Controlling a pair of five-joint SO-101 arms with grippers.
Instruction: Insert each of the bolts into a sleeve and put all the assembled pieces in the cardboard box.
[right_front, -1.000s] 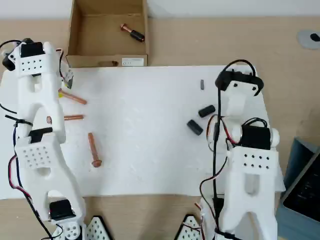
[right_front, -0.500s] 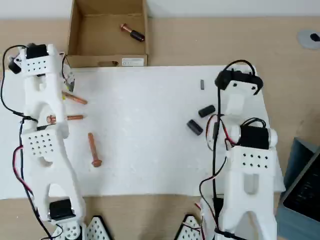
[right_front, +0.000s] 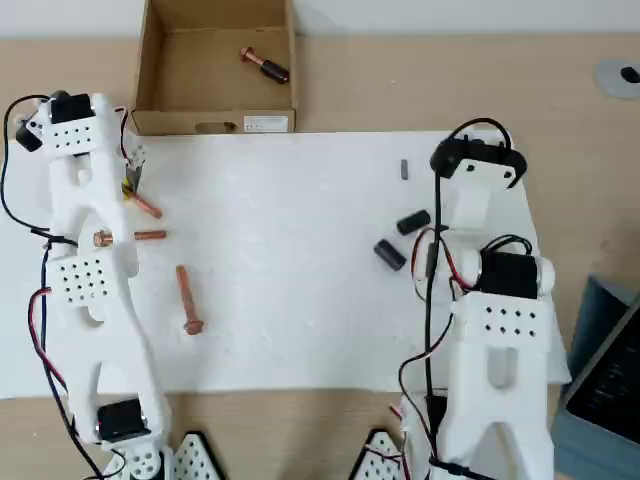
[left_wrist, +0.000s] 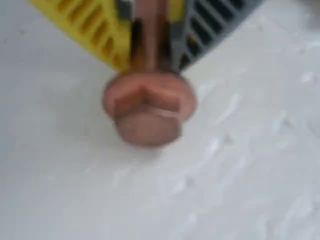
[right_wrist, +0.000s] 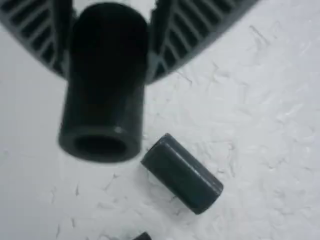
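Left wrist view: left gripper (left_wrist: 150, 30) pinching bolt (left_wrist: 148, 107) by its shank, head low over mat (left_wrist: 240, 175) | right gripper (right_wrist: 107, 30) clamped round sleeve (right_wrist: 102, 110) | step: gripping the pair | next, I reckon: line shank up with bore

My overhead view is bright and evenly lit from above. The white mat (right_front: 300, 300) shows only short, soft shadows and no hard glare. At my left wrist, the bolt (left_wrist: 149, 107) sits close to the lens and is badly blurred, with a faint grey shadow beneath it. At my right wrist, the near sleeve (right_wrist: 102, 100) is soft, while the second sleeve (right_wrist: 182, 172) is crisper.
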